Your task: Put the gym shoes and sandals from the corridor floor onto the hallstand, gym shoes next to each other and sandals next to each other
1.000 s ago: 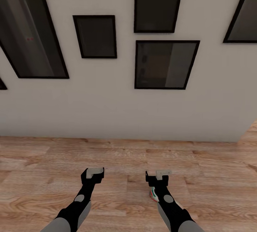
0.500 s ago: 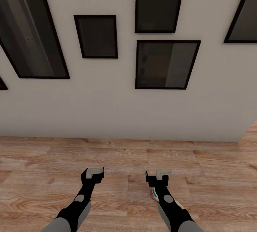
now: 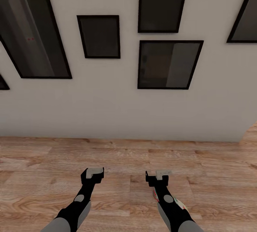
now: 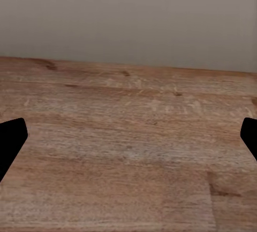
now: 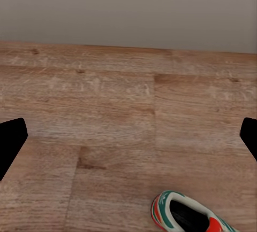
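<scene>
The left hand (image 3: 93,173) is held low over the floor (image 3: 43,168), at about 7 o'clock in the head view. Its fingers are seen spread wide in the left wrist view, one dark fingertip (image 4: 10,141) at each side edge, and nothing is held between them. Bare planks and the foot of the wall are seen ahead of it.

The right hand (image 3: 157,175) is held at about 5 o'clock in the head view, level with the left one and apart from it. It is also spread wide, with a dark fingertip (image 5: 10,144) at each side edge of the right wrist view, and it is empty.

One shoe (image 5: 187,213) lies on the floor just under the right arm. In the head view only a small part of the shoe (image 3: 155,195) is seen beside the forearm, at about 5 o'clock. It is white with green stripes and a red-orange part.

Beyond the hands, the floor meets a pale wall (image 3: 107,111). Several dark frames (image 3: 167,64) are hung on it, from 10 o'clock to 2 o'clock.
</scene>
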Robot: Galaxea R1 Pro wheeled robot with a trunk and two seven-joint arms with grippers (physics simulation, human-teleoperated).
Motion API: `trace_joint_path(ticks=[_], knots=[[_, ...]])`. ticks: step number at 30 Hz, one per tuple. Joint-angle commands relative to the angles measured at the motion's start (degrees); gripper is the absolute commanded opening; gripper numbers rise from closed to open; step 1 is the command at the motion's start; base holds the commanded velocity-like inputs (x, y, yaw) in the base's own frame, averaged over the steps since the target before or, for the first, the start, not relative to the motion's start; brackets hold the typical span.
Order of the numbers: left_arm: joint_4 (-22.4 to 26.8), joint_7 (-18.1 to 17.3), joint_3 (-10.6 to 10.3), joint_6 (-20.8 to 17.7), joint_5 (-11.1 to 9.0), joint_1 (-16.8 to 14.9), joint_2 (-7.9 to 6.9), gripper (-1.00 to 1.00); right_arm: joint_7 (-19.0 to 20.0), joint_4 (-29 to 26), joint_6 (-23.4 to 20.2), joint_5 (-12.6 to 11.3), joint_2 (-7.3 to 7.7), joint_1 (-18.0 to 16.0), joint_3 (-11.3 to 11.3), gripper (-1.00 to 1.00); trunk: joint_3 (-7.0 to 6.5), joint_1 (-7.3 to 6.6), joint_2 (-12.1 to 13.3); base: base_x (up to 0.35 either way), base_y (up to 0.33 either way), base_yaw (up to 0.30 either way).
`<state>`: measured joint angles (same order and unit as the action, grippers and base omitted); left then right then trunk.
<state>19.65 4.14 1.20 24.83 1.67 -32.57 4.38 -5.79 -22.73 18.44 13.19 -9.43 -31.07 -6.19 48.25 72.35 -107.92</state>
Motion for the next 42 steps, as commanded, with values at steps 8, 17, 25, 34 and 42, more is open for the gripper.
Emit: trace_joint_path(ticks=[8, 17, 25, 34, 42], knots=[[-0.05, 0.16, 0.12, 0.21, 0.18, -0.04, 0.01, 1.0, -0.1, 0.05, 0.19, 0.6, -0.06, -0.04, -0.4, 1.0, 0.05, -0.01, -0.02, 0.0, 0.094, 0.0], [-0.05, 0.16, 0.09, 0.22, 0.2, -0.04, 0.01, 1.0, -0.1, 0.05, 0.19, 0.6, -0.06, -0.04, -0.4, 1.0, 0.05, -0.01, -0.02, 0.0, 0.018, 0.0], [-0.05, 0.16, 0.1, 0.22, 0.18, -0.04, 0.01, 1.0, -0.1, 0.05, 0.19, 0.6, -0.06, -0.04, -0.4, 1.0, 0.05, -0.01, -0.02, 0.0, 0.013, 0.0], [-0.05, 0.16, 0.07, 0.22, 0.18, -0.04, 0.01, 1.0, -0.1, 0.05, 0.19, 0.6, -0.06, -0.04, -0.4, 1.0, 0.05, -0.01, -0.02, 0.0, 0.092, 0.0], [-0.05, 0.16, 0.07, 0.22, 0.18, -0.04, 0.01, 1.0, -0.1, 0.05, 0.19, 0.6, -0.06, -0.04, -0.4, 1.0, 0.05, -0.01, -0.02, 0.0, 0.148, 0.0]])
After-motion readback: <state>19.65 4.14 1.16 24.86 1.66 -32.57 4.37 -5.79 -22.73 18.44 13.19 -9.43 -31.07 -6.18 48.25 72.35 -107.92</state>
